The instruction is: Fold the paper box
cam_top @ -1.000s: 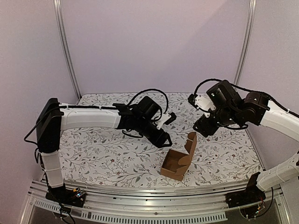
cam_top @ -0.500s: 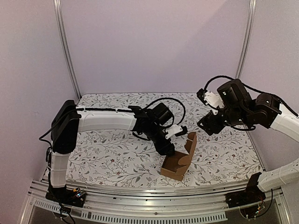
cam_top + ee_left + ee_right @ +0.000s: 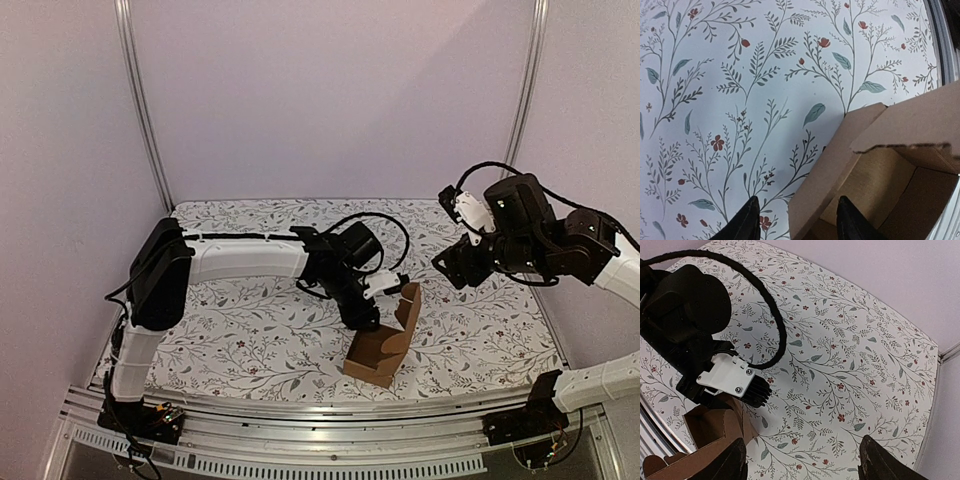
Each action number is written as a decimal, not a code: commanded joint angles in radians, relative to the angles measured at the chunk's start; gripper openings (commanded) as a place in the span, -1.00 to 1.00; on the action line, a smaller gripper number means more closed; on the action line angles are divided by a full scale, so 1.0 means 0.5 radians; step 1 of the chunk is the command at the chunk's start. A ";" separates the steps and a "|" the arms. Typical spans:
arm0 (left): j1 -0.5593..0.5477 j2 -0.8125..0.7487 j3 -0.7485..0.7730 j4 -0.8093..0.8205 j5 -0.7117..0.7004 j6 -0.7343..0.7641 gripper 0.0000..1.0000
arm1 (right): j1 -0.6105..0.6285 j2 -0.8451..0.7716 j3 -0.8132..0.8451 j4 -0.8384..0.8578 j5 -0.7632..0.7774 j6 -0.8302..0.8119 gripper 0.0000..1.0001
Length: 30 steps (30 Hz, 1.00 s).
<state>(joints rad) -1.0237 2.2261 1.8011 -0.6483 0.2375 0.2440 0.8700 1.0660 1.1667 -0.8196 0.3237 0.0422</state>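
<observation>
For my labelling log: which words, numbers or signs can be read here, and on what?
No readable text in any view.
The paper box is plain brown, unprinted.
The tablecloth shows only flowers and leaves.
Anything on the circuit board is too small to read.

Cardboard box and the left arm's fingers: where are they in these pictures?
cardboard box (image 3: 372, 366): top view, on its near outer wall.
left arm's fingers (image 3: 749, 224): left wrist view, on the left-hand black fingertip.

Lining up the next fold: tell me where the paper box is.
Top view: the paper box stands near the table's front edge, just right of centre, with the left jaws open astride one wall.
</observation>
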 commanded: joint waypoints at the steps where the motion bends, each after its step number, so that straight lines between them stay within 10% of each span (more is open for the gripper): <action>1: -0.041 0.062 0.084 -0.130 0.030 0.053 0.00 | -0.007 -0.040 -0.038 0.039 0.023 0.055 0.51; 30: -0.063 -0.060 -0.025 -0.161 -0.357 -0.310 -1.00 | -0.007 -0.031 -0.045 0.118 0.117 0.078 0.51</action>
<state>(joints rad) -1.0412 2.2684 1.8328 -0.7216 0.1387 0.1944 0.8700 1.0592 1.1629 -0.7841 0.3511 0.0677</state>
